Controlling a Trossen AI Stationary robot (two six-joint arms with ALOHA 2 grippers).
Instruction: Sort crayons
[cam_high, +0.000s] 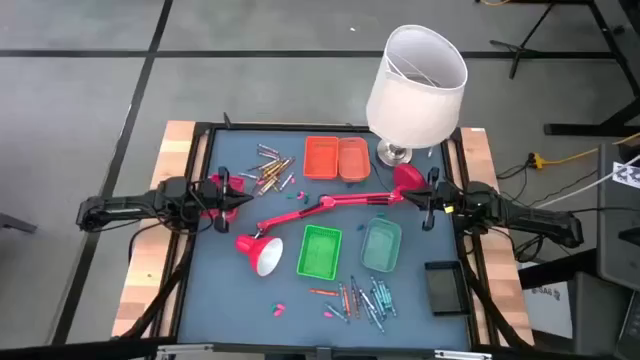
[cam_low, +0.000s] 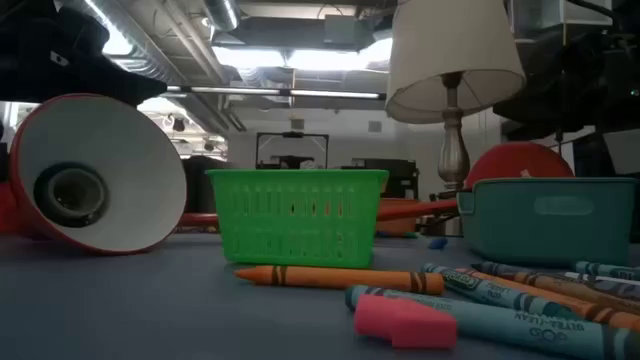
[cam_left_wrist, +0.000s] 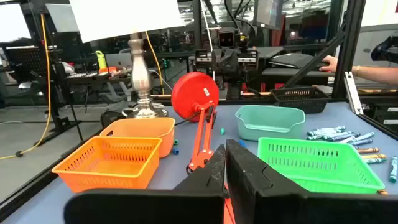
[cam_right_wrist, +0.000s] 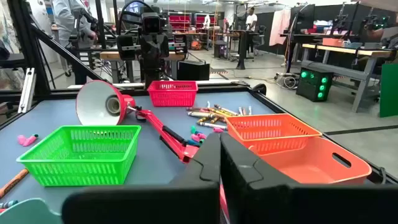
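Crayons (cam_high: 362, 298), thin paper-wrapped sticks, lie beside meshed green basket (cam_high: 320, 251).

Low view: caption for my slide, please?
Orange crayon lies before the green basket, teal tray beside, red lamp head tipped over.

Partly legible print resembling "ULTRA-CLEAN" shows, on a teal crayon (cam_low: 520, 322) wrapper.

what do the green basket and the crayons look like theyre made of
Green basket: most likely moulded plastic, slightly glossy; its walls are a thin slotted lattice with a smooth rim. Crayons: apparently wax sticks in matte paper wrappers; dark printed bands and lettering show on the sleeves, with a bare tapered tip.
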